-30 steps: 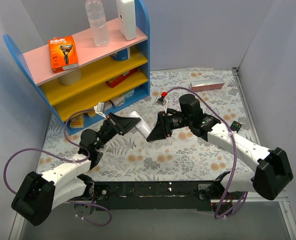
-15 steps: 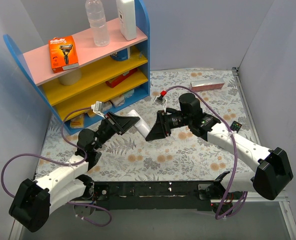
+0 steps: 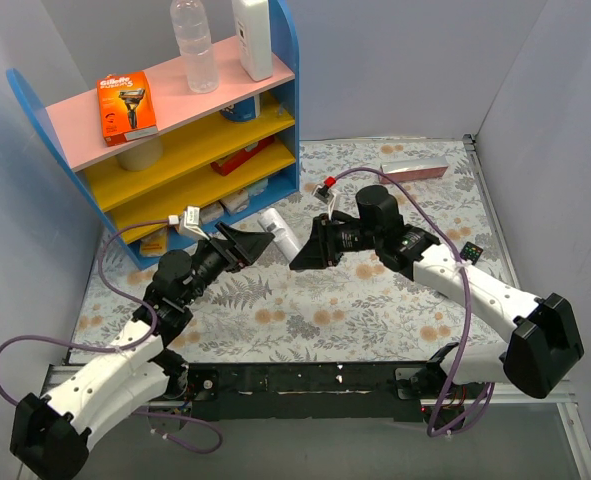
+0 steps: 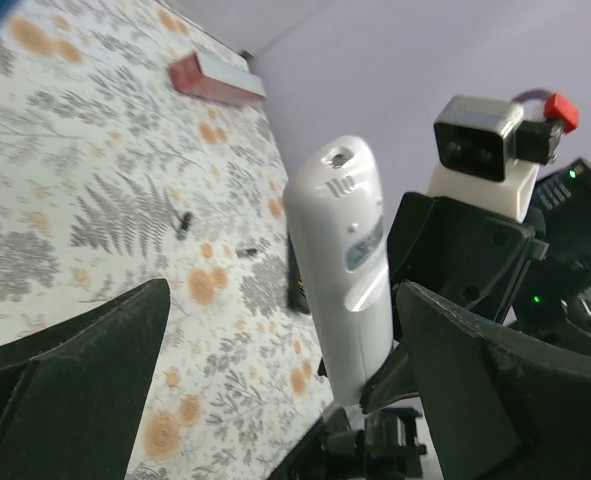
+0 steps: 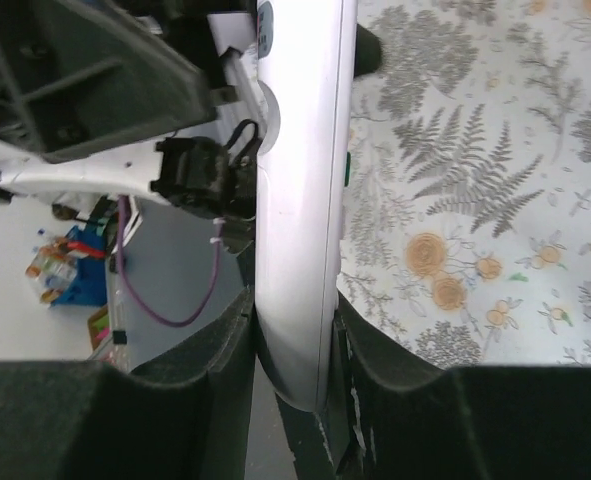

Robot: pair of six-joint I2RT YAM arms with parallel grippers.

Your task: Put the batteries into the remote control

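right gripper point(image 3: 310, 256) clamps the white remote point(image 3: 278, 231); left gripper point(image 3: 247, 243) gapes wide at its free end; shelf unit point(image 3: 75, 125) close behind, pink box point(image 3: 412, 170) beyond.

Left claw point(image 4: 283, 292) wide, right claw point(image 5: 295, 335) tight.

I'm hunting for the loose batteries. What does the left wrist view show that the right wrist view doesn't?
Left wrist only: two tiny dark pieces, probably batteries, on the cloth, plus a pink box. Right wrist only: the left arm's purple cable. Both: the white remote, clamped in the right gripper, and the cloth.
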